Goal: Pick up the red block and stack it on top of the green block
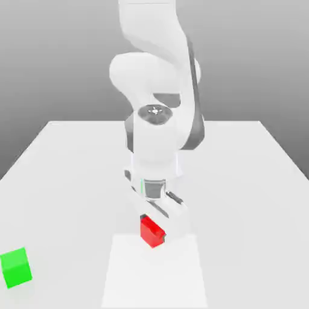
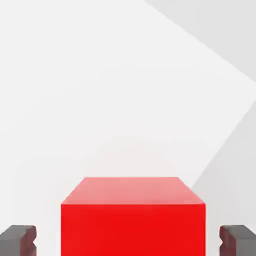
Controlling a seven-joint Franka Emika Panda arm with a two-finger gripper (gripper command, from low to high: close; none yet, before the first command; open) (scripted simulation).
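The white Franka arm reaches down over the pale, flat desk, its pincer pointing at the surface with the small, bright red cube sitting between its two fingers. In the hand view the red cube lies straight ahead of the pincer, centred between the two dark grey fingertips, one on each side. A thin strip of desk shows between each fingertip and the nearest face of the cube, so the fingers stand wide apart, just beside the cube but not pressed against it; the cube is framed, not gripped. It rests flat on the desk, upright, with its top face visible from the hand view.

The solid green cube sits on the same desk well apart from the pincer, off toward the exterior view's left and nearer that camera than the pincer is. It too rests flat, with nothing on top of it.

The red cube is under the hand, on the lighter patch of desk that runs from below the pincer toward the exterior camera.
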